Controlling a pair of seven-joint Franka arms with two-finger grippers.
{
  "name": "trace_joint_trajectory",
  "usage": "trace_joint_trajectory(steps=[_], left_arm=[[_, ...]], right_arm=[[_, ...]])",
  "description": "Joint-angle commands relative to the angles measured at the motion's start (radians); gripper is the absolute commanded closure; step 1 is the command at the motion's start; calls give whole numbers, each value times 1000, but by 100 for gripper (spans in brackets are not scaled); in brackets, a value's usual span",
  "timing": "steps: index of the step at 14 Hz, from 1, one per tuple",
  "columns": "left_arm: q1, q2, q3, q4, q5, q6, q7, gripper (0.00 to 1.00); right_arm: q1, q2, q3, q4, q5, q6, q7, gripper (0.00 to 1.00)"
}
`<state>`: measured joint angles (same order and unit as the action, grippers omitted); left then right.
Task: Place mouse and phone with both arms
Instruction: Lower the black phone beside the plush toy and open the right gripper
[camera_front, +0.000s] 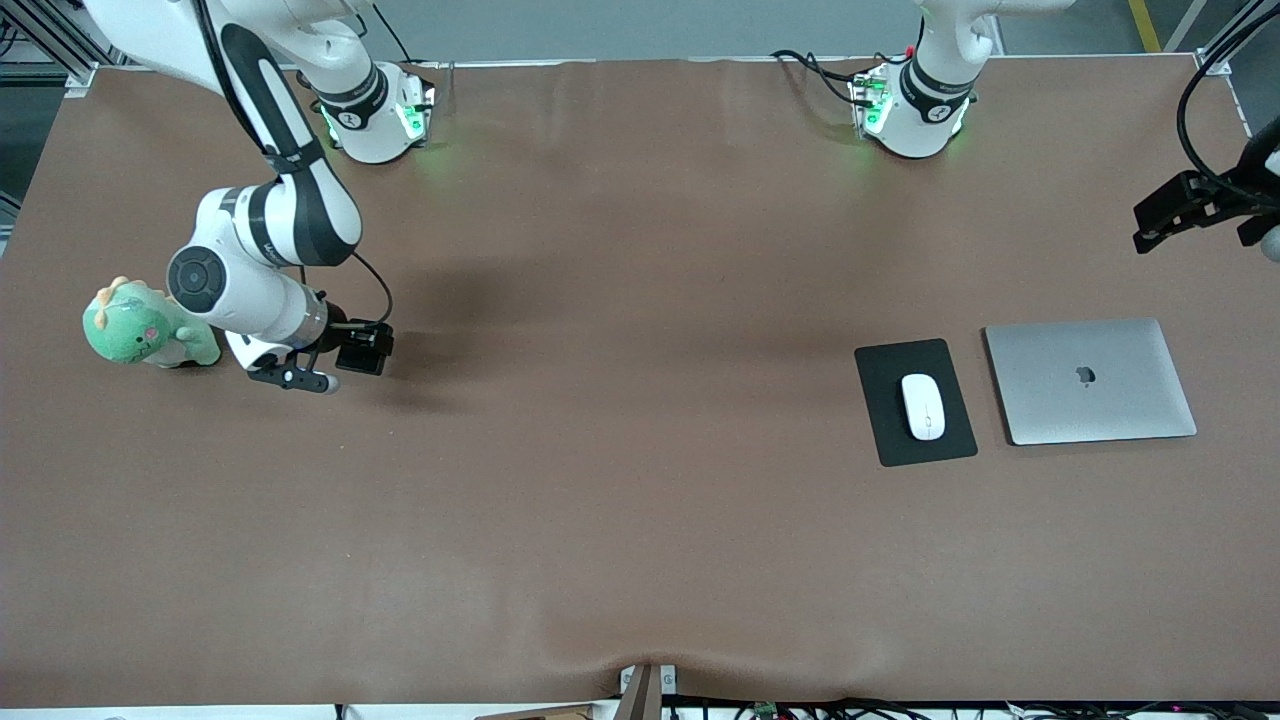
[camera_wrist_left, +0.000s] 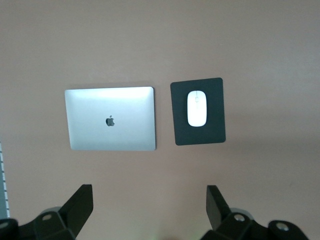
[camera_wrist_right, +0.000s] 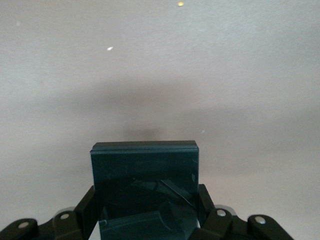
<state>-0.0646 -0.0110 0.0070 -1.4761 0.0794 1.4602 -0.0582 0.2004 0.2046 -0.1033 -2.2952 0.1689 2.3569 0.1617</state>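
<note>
The white mouse (camera_front: 922, 405) lies on a flat black pad (camera_front: 905, 445) toward the left arm's end of the table. It also shows in the left wrist view (camera_wrist_left: 197, 108), on the pad (camera_wrist_left: 199, 136). My left gripper (camera_front: 1150, 228) is open and empty, up in the air over the table's edge at that end; the left wrist view shows it (camera_wrist_left: 150, 206) with its jaws wide apart. My right gripper (camera_front: 355, 350) is shut on the black phone (camera_front: 366, 349), just above the table toward the right arm's end. In the right wrist view the phone (camera_wrist_right: 145, 175) stands between the fingers (camera_wrist_right: 84, 210).
A closed silver laptop (camera_front: 1090, 380) lies beside the pad, also seen in the left wrist view (camera_wrist_left: 110, 119). A green plush toy (camera_front: 140, 328) sits beside my right arm's wrist. The brown table (camera_front: 620, 480) stretches between the two ends.
</note>
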Motion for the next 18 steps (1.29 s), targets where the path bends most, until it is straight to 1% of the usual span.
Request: trace_joint_trajectory(steps=[1, 4, 6, 8, 11, 15, 16, 18], left_arm=[[-9, -23, 14, -33, -24, -3, 17, 0], [-9, -18, 13, -33, -24, -3, 20, 0], [-6, -18, 13, -30, -26, -3, 21, 0], [-12, -6, 13, -29, -47, -3, 20, 0], [-14, -4, 13, -29, -47, -3, 21, 0], [-6, -6, 13, -27, -47, -4, 23, 0], [-6, -7, 13, -27, -47, -4, 23, 0], [-4, -9, 14, -26, -47, -4, 24, 0]], right_arm=[[-56, -48, 16, -88, -15, 73, -82, 100], [-113, -40, 13, -101, -23, 93, -155, 100], [-166, -37, 13, -101, -81, 96, -171, 100], [-197, -34, 13, -104, -111, 111, -201, 100], [-251, -2, 13, -107, -111, 156, -280, 100], [-337, 96, 14, -112, -111, 300, -407, 100], [-343, 113, 14, -112, -111, 329, -416, 100], [-345, 124, 13, -109, -111, 335, -418, 100]])
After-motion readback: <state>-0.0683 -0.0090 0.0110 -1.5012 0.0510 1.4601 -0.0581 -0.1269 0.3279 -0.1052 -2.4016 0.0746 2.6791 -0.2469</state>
